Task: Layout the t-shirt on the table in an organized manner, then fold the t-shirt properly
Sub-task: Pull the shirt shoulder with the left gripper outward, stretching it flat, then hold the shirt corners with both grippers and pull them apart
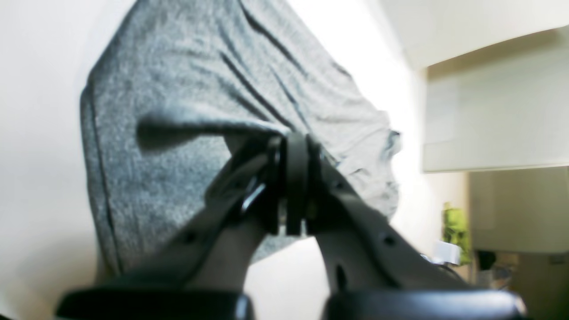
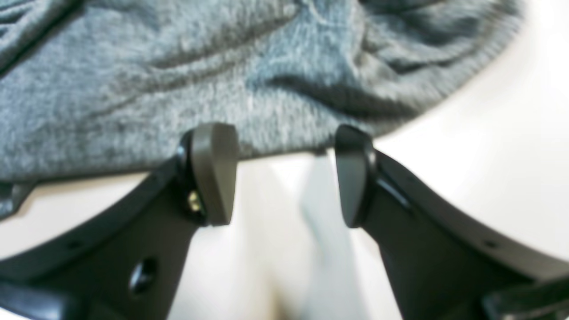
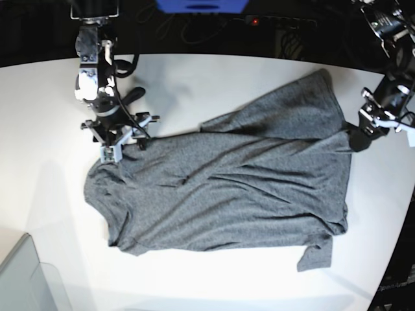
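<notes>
The dark heather-grey t-shirt [image 3: 227,194] lies spread across the white table [image 3: 214,278], wrinkled, with one part folded up toward the far right. My left gripper [image 3: 358,138] is at the shirt's right edge. In the left wrist view this left gripper [image 1: 295,146] is shut on a raised ridge of the t-shirt [image 1: 178,89]. My right gripper [image 3: 118,146] is at the shirt's upper-left corner. In the right wrist view the right gripper [image 2: 282,173] stands open, its fingertips just over the edge of the t-shirt [image 2: 178,80].
A translucent grey bin corner [image 3: 23,282] sits at the near left of the table. The table's curved edge [image 3: 399,246] runs close to the shirt on the right. Behind the far edge is a dark area with cables and a blue object [image 3: 201,5].
</notes>
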